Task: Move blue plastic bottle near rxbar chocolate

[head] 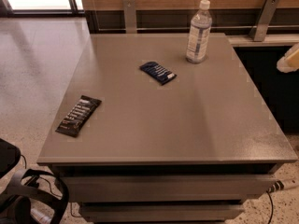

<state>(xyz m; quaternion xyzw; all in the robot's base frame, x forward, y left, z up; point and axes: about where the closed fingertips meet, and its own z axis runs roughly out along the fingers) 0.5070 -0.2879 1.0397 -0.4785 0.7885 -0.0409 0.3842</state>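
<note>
The blue plastic bottle stands upright near the far right corner of the grey table. It is clear, with a white cap and a blue-and-white label. The rxbar chocolate, a flat black wrapper with white lettering, lies near the table's left edge, far from the bottle. Only a pale part of my gripper shows at the right edge of the view. It is off the table's right side, well apart from the bottle and lower in the view.
A dark blue bar wrapper lies mid-table, left of the bottle. Two metal brackets stand at the wall behind the table. Black gear sits on the floor at bottom left. A power strip lies at lower right.
</note>
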